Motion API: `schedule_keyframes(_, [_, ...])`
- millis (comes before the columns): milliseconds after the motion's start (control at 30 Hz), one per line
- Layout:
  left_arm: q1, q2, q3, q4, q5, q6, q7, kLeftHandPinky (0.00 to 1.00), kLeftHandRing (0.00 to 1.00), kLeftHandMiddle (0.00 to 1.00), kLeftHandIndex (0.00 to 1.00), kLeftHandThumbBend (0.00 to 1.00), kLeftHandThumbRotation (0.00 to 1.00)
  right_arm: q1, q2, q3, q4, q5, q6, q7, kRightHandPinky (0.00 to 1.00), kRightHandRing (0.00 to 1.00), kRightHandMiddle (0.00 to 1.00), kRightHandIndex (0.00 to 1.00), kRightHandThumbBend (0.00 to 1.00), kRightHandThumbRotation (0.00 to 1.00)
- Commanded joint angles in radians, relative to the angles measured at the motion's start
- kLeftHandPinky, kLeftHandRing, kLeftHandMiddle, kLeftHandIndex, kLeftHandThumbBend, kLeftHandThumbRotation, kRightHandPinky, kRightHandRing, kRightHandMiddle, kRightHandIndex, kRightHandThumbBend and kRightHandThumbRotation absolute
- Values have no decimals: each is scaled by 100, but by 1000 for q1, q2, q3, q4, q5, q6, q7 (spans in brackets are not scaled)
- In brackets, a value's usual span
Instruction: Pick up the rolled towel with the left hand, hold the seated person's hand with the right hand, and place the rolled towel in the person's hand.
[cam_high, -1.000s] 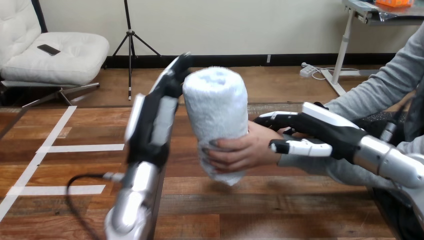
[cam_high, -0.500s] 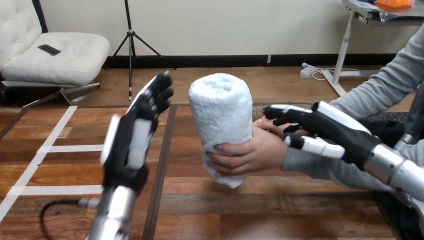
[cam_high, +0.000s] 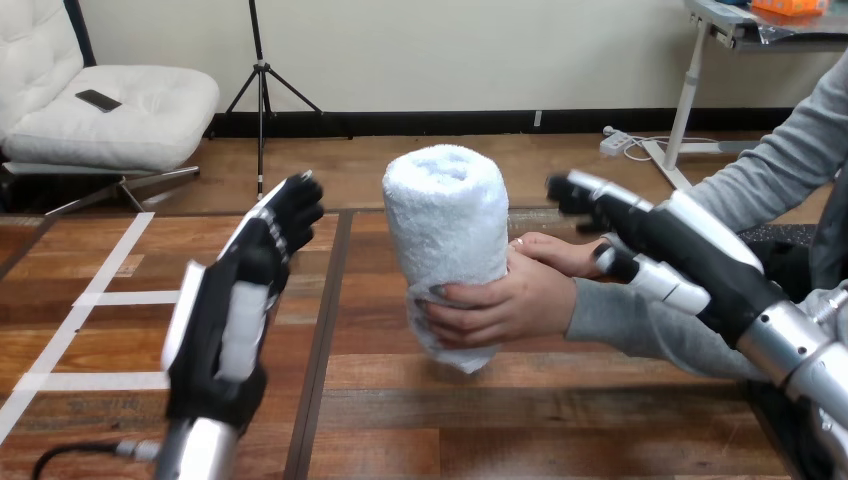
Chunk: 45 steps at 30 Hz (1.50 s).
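The rolled towel (cam_high: 445, 240) stands upright in the person's hand (cam_high: 515, 305), whose fingers wrap its lower half, above the desk (cam_high: 560, 420). The left hand (cam_high: 240, 300) is released, fingers straight, apart at the towel's left. The right hand (cam_high: 690, 255), fingers also relaxed, hangs over the person's wrist (whether it touches, I cannot tell). To finish well, draw both hands away slowly and sideways, without brushing the towel.

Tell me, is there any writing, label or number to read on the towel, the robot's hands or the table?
None can be read. The rolled towel is plain white; the left hand and right hand carry no legible marks; the table is wood with white tape strips, without writing.
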<state>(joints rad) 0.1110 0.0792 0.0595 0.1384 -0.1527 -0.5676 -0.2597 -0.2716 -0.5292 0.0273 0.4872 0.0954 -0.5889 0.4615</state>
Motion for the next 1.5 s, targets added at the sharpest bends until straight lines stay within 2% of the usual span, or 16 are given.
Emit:
schedule_keyframes(0, [37, 20, 6, -106, -21, -31, -15, 90, 89, 88, 86, 93, 100, 10, 79, -43, -108, 97, -22, -1, 97, 96, 95, 96, 100, 100])
schedule_keyframes(167, [102, 5, 7, -167, -14, -38, 3, 90, 89, 88, 86, 92, 100, 58, 144, -50, -184, 173, -19, -10, 99, 97, 96, 97, 100, 100])
schedule_keyframes(400, [157, -16, 4, -213, -2, -61, 27, 89, 88, 87, 85, 89, 100, 136, 205, -49, -315, 218, 31, -38, 100, 96, 96, 97, 100, 100])
schedule_keyframes(633, [190, -24, -9, -235, -3, -95, 36, 88, 87, 87, 85, 87, 100, 209, 247, -40, -423, 294, 69, -8, 100, 98, 98, 99, 100, 100])
schedule_keyframes(800, [208, -22, -21, -256, -4, -110, 41, 87, 86, 86, 85, 86, 100, 254, 269, -37, -491, 317, 94, 3, 100, 99, 99, 100, 100, 100])
schedule_keyframes(1067, [230, -10, -47, -296, -46, -131, 25, 85, 86, 86, 84, 84, 100, 320, 297, -22, -588, 344, 131, 24, 100, 100, 100, 100, 100, 100])
schedule_keyframes(1300, [235, -7, -65, -307, -77, -164, 10, 83, 86, 86, 84, 82, 100, 360, 313, -13, -638, 343, 154, 33, 100, 100, 100, 100, 100, 100])
schedule_keyframes(1467, [232, -6, -78, -308, -97, -174, 5, 82, 87, 86, 84, 81, 99, 375, 319, -6, -646, 351, 166, 51, 100, 100, 100, 100, 100, 100])
